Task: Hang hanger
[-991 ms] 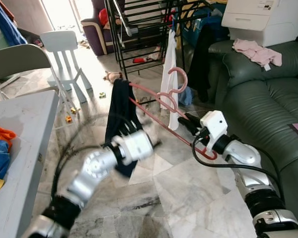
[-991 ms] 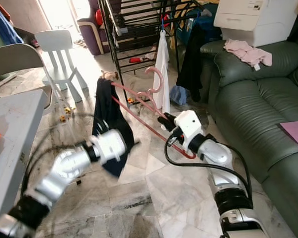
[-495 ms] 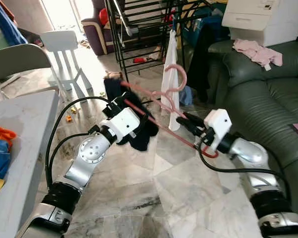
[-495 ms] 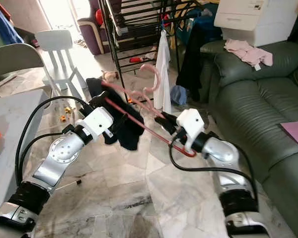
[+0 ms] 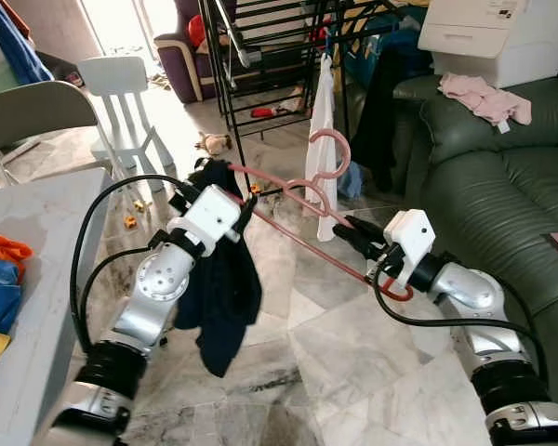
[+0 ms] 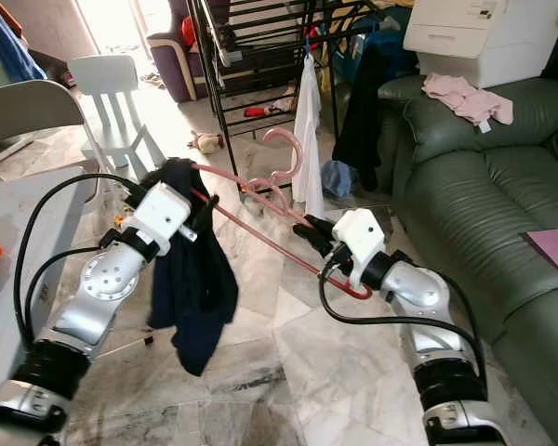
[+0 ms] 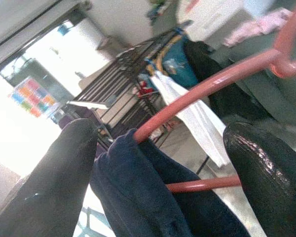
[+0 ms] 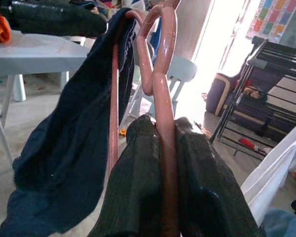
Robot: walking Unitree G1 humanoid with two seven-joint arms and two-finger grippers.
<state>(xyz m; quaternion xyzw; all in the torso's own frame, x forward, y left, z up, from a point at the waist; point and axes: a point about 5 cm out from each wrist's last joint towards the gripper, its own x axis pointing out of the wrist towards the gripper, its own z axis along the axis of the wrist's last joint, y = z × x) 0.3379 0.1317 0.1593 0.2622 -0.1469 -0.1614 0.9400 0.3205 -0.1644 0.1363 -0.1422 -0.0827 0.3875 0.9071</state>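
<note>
My head pair looks forward and down over both arms and the drying rack point(image 5: 270, 46). Each wrist camera sits close behind its fingers; both share the pink hanger point(image 8: 164, 94).

A lived-in family living room, by the look of it: a green leather sofa point(image 5: 502, 177) strewn with pink clothes point(image 5: 484, 98), a black drying rack point(image 5: 260, 56) hung with laundry, a white child's chair point(image 5: 121, 102) (toys point(image 5: 209, 142) scattered nearby) on the marble floor point(image 5: 353, 372).
</note>
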